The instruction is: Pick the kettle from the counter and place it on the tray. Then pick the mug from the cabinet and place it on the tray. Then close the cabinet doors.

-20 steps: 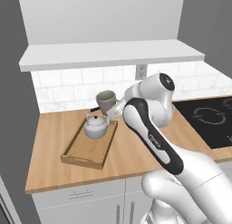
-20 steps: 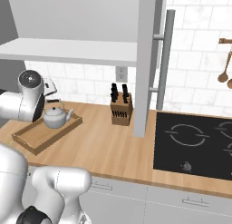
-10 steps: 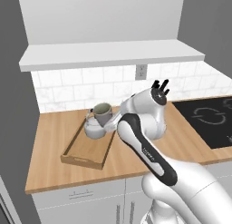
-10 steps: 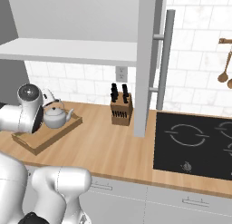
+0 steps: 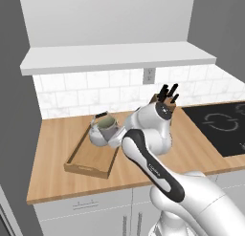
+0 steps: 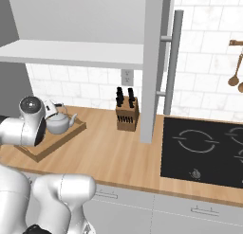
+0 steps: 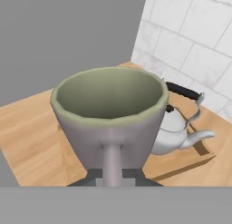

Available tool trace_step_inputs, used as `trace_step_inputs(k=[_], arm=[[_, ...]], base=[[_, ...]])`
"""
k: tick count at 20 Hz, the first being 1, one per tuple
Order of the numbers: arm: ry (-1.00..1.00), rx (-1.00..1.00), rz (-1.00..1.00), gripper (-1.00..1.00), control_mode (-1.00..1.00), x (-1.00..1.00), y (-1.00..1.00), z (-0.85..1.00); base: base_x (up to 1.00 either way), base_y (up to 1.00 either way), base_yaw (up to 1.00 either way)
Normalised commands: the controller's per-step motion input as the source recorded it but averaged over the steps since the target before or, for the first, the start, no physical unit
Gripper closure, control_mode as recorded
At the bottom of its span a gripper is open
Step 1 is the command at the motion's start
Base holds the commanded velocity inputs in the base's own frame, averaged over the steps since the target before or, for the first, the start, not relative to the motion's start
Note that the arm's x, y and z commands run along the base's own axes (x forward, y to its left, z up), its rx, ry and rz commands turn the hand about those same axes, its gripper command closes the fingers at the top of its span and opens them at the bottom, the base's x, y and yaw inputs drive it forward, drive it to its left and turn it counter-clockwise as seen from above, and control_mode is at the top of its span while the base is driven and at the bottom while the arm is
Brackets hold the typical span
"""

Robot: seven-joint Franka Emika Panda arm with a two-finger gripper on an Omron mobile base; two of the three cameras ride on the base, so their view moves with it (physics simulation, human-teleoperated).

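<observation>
The pincer (image 5: 116,136) held the small grey-green round mug (image 5: 108,123) tight by its side handle, so the cup stayed upright with its open mouth up. It hung over the shallow light-wood tray (image 5: 86,159), which lay near the left end of the long light-brown wooden counter (image 5: 57,144), close to the back wall. The squat silver-grey metal kettle (image 5: 98,133) already sat in the far part of the tray, so the mug was held just beside it, where bare tray was left. I think the mug was about to be set down. Above, the pale grey cabinet door (image 6: 153,62) stood open, waiting to be shut last.
</observation>
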Motion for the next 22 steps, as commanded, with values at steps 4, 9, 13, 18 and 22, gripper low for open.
trace_step_inputs(k=[4, 9, 13, 18, 22], arm=[[0.02, -0.01, 0.01, 1.0, -1.0, 0.0, 0.02, -0.32], [0.0, 0.03, 0.0, 1.0, -1.0, 0.03, 0.08, -0.34], [0.03, 0.04, 0.0, 1.0, -1.0, 0.01, 0.0, -0.18], [0.05, 0.07, 0.0, 1.0, -1.0, 0.03, 0.0, -0.14], [0.14, 0.09, 0.0, 1.0, -1.0, 0.0, 0.02, -0.01]], base=[[0.0, 0.0, 0.0], [0.0, 0.0, 0.0], [0.0, 0.0, 0.0], [0.0, 0.0, 0.0], [0.0, 0.0, 0.0]])
